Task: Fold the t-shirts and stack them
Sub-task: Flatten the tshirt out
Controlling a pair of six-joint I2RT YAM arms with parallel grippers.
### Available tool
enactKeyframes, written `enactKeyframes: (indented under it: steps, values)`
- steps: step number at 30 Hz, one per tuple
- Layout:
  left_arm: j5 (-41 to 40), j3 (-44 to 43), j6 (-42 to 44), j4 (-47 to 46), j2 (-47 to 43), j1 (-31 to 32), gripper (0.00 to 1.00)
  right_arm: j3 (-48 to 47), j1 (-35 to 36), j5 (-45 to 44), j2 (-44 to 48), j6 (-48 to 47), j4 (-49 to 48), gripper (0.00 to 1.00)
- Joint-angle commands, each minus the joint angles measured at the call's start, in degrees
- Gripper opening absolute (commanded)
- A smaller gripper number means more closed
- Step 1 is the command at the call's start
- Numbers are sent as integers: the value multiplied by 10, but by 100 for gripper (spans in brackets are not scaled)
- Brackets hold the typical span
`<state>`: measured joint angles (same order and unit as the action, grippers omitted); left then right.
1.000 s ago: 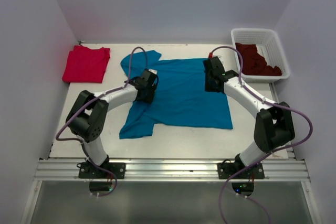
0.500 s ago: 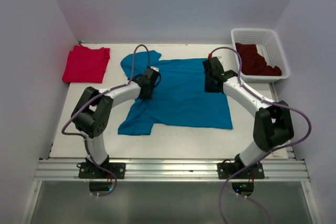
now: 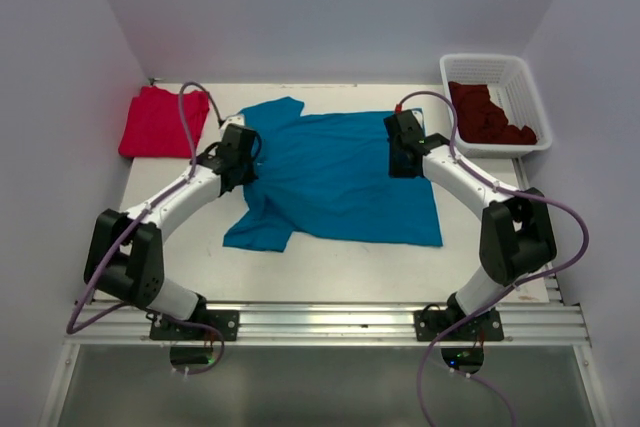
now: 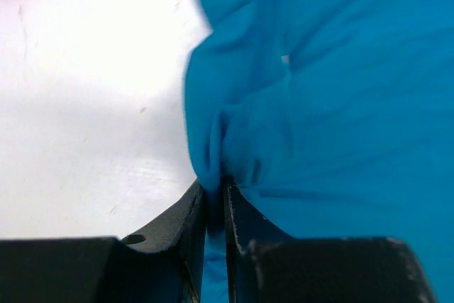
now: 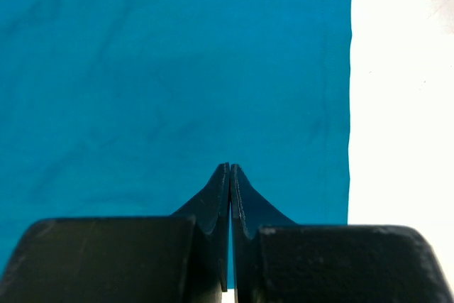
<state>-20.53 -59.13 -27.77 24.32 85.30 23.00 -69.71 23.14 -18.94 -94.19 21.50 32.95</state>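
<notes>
1. Red t-shirt (image 3: 163, 122), upper left of the overhead view. It's folded to a neat rectangle by the far-left corner of the worktop (image 3: 330, 267). Reads as the base of the stack, parked clear of the folding area.
2. Left end effector (image 4: 215, 188), left of centre. Jaws narrow, pinching a bunched ridge of the teal t-shirt (image 3: 340, 182) at its left edge, betw. the two sleeves (collar end, by the look). Wrist view shows cloth puckered up betw. the fingers. Gripping at the edge is prob. so that end can be pulled outward to straighten the shirt.
3. Teal t-shirt, centre. Spread flat on the worktop, one sleeve toward upper left, the other toward lower left, hem on the right. It lies open b/c it's the one being worked on. No fold made yet, by my read.
4. Right end effector (image 5: 230, 172), right of centre. Jaws fully together, tips over the shirt's upper-right part near the hem edge. No cloth seen betw. them, and it hangs just above. Likely just waiting, not holding the shirt down.
5. Basket (image 3: 482, 57), upper right. White lattice, holding maroon t-shirts (image 3: 487, 119) in a crumpled heap. That's the supply waiting its turn.
</notes>
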Motion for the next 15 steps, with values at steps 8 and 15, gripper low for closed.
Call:
enactKeyframes:
  steps: [8, 15]
  values:
    - [178, 176, -179, -90, -35, -126, 50, 0, -1, -7, 7, -8, 1, 0]
    - [152, 190, -93, -170, -153, -100, 100, 0, -2, -5, 5, -8, 0, 0]
